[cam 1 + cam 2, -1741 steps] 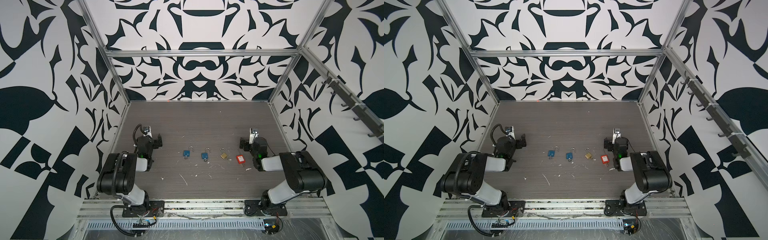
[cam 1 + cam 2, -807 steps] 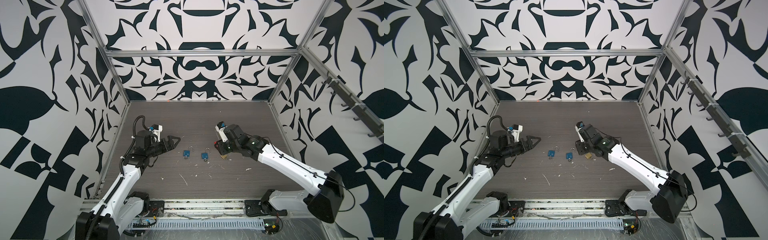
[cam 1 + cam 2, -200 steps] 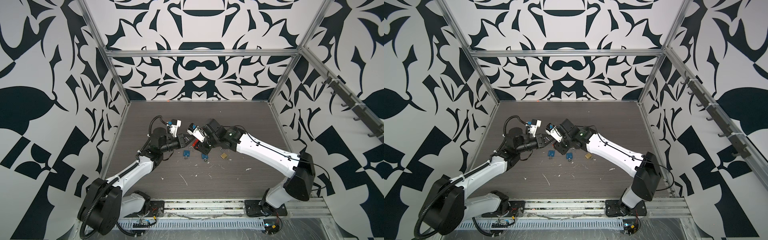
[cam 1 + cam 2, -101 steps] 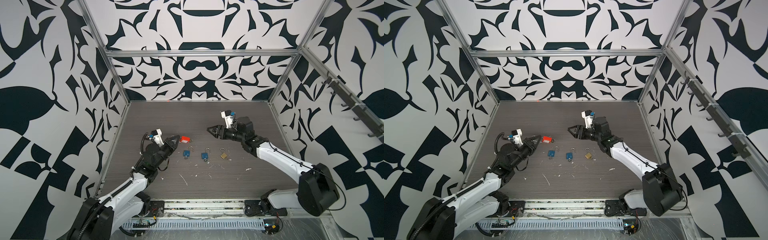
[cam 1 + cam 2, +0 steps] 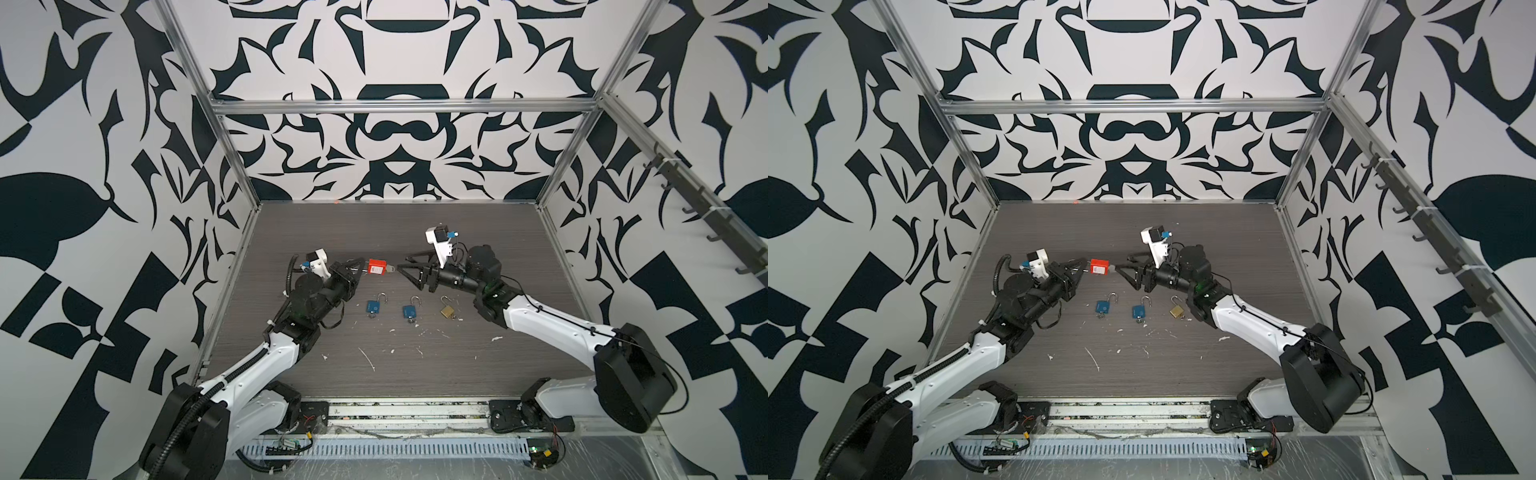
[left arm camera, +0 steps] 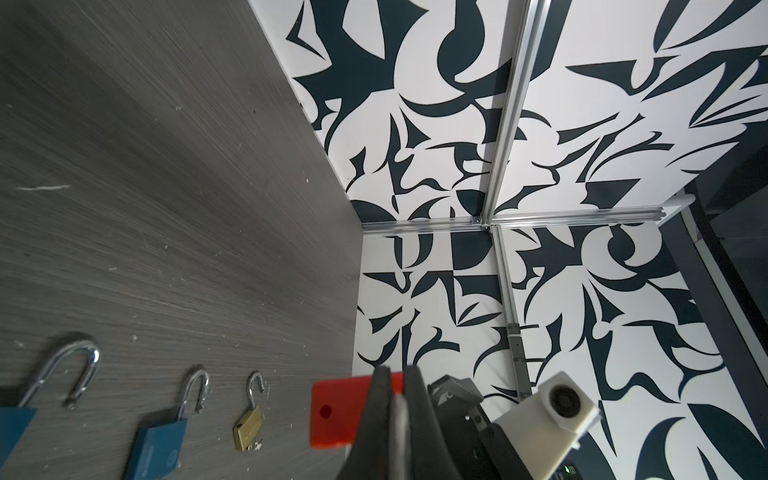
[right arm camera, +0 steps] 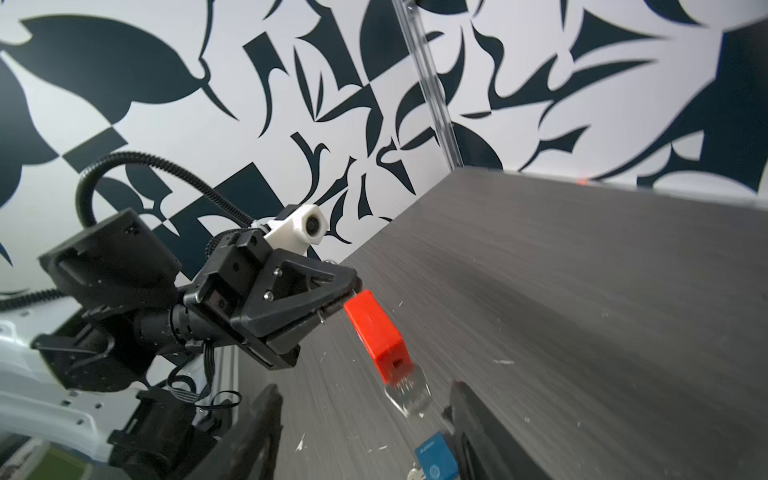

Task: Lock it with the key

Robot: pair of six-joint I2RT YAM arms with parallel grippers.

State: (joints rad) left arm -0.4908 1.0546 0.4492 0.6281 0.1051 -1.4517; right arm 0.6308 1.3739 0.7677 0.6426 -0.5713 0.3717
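Right hand [image 5: 402, 263] neared red padlock [image 5: 376, 267] (left hand [image 5: 360, 268] gripping).

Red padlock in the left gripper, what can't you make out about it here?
- Red padlock shackle: pinched inside the left gripper in every view; open or shut cannot be told.
- Key: blurred in the right wrist view; behind the padlock's body in the left wrist view.
- Label: too small to read in both top views.

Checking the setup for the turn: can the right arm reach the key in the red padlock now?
Probably yes. The left gripper holds the red padlock aloft, its key pointing at the open right gripper, and nothing stands between them.
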